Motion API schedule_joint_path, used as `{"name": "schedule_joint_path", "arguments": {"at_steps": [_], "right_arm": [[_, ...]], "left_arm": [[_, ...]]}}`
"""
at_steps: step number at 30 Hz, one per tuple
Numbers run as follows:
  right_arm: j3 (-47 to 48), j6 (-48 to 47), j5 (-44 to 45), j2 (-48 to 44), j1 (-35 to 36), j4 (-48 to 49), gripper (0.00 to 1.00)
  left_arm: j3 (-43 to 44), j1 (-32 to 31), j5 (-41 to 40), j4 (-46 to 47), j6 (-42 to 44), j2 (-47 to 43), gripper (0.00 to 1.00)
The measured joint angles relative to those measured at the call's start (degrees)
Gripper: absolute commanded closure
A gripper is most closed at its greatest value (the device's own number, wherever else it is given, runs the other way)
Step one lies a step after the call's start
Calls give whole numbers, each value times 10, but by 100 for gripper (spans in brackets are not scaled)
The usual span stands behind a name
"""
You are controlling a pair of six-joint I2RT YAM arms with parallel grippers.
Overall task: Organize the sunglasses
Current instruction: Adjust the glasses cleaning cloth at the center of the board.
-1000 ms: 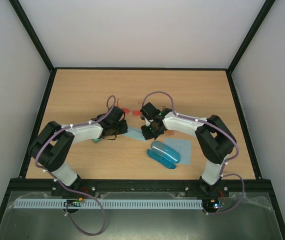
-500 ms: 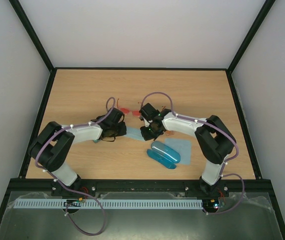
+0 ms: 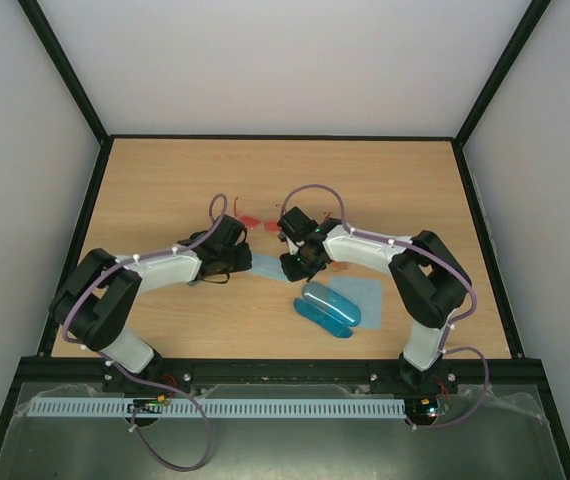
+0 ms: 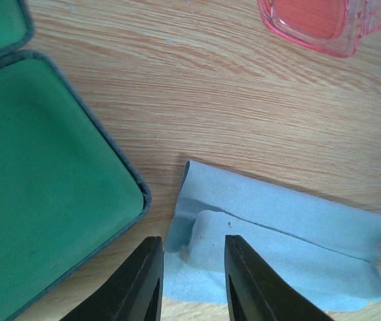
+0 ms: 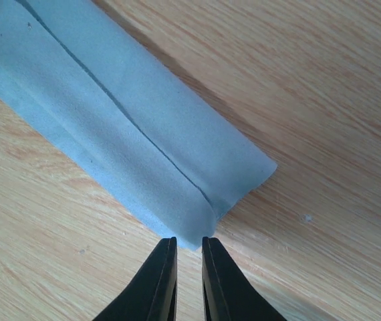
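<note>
Sunglasses uncased: red pair point(image 4: 311, 20) near open green case point(image 4: 43, 167). Left gripper point(image 4: 192, 253), right gripper point(image 5: 189, 250) slightly parted at cloth point(image 4: 291, 234), holding nothing.

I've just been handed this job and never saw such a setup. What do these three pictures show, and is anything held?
Two robot arms are bolted at a wooden table's near edge. The wide picture looks down from above and behind them; the other two come from a camera on each wrist, looking past that arm's own fingers. On the table lie red-pink sunglasses, a blue case, a flat pale blue cloth, a green case lying open and a folded cloth. The left hand stands open astride the folded cloth's edge. The right hand is nearly closed at a corner of it; whether it pinches it, I cannot tell.
</note>
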Motion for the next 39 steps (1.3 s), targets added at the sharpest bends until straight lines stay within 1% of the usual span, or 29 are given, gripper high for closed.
{"name": "schedule_joint_path", "arguments": {"at_steps": [1,2,5,6,7,8,9,10,13,16,18,22,39], "right_arm": [[2,0,1,1,0,-1,81],[4,2,2,3,0,-1,79],[25,5,11,17,0,-8,79],[31,6,13,20,-2,-9,79],[35,7,15,21,-3,-9,79],[40,8,16,21,-6,-11,79],[44,10,17,21,-7,-11,79],[47,11,17,21,-9,-12,79],[54,16,19,22,-19,-15,79],[57,20,21,27,-26,-17,78],[57,22,24,30,-29,-19,78],[56,28,27,34,-32,-22,75],[56,30,29,61,-42,-22,76]], "left_arm": [[-2,0,-1,-2,1,-4,66],[-3,0,-3,-7,-1,-10,65],[-2,-1,-10,-17,-2,-21,66],[0,-1,-12,-22,-1,-22,68],[3,-1,-14,-27,1,-22,72],[7,-1,-17,-32,3,-22,75],[13,-1,-18,-39,4,-21,77],[22,-1,-21,-46,8,-19,77],[53,0,-24,-55,21,-5,76],[77,2,-23,-56,33,19,72],[83,2,-22,-56,41,34,70],[88,2,-17,-59,55,63,71],[107,2,-5,-64,78,94,71]]}}
